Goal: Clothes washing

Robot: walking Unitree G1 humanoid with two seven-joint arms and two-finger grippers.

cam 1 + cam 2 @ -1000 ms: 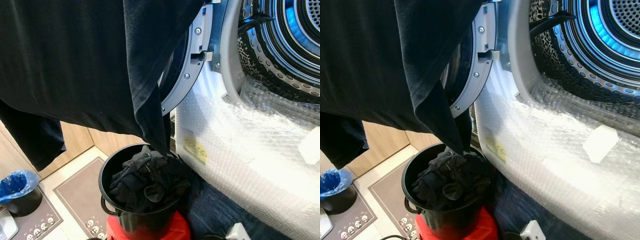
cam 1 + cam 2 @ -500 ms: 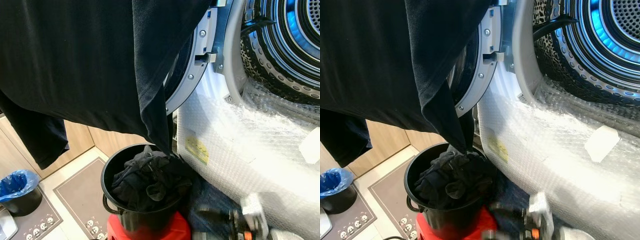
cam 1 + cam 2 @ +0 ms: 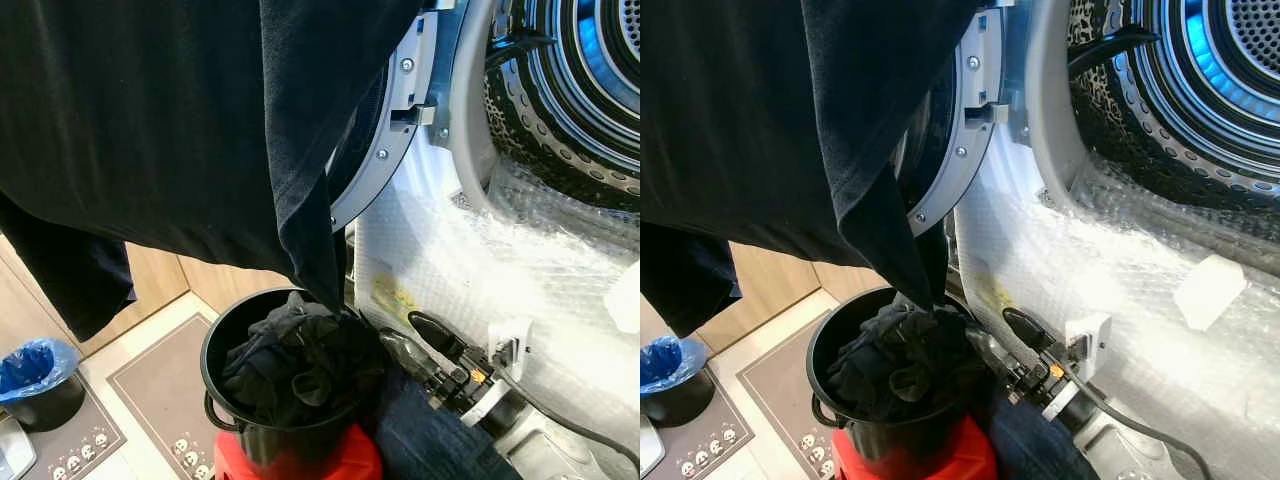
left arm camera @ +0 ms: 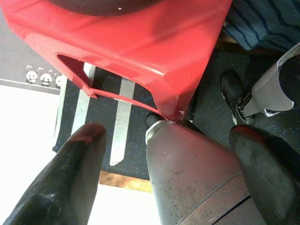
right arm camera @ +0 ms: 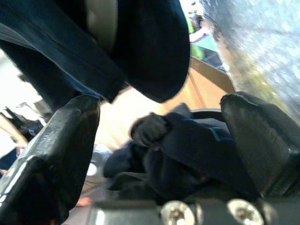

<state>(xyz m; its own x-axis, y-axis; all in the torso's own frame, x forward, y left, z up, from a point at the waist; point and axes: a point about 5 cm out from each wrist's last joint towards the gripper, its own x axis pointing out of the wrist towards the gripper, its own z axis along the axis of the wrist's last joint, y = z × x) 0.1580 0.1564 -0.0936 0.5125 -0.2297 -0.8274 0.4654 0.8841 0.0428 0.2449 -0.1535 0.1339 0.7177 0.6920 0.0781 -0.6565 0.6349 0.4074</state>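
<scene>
The scene was a laundry corner with a pale tiled floor (image 3: 140,455), a grey patterned mat (image 3: 160,395) and light wooden cabinet fronts (image 3: 160,280) behind. A white front-loading washing machine wrapped in clear bubble film (image 3: 520,270) stood on the robot's right, its round grey-rimmed door (image 3: 385,130) swung open and its perforated steel drum (image 3: 570,90) lit blue inside. A large black cloth garment (image 3: 150,120) hung down across the upper left of the head views, its long axis running top to bottom, narrowing to a point that dipped into a round black plastic bucket (image 3: 225,400) at its far rim beside the machine. The bucket stood upright on a red plastic stool (image 4: 140,42) and held a crumpled heap of black clothes (image 3: 295,365). A dark blue striped fabric (image 3: 420,430) lay on the floor between the stool and the machine. The right claw (image 3: 395,335) reached in low from the right, its black fingers (image 5: 65,140) spread wide with nothing between them, pointing toward the bucket's heap just beside its rim. The left claw (image 4: 164,168) was aimed down at the foot of the red stool, its fingers (image 4: 70,178) also spread wide apart and holding nothing. A small black bin lined with a blue bag (image 3: 35,375) stood on the floor at the far left.
</scene>
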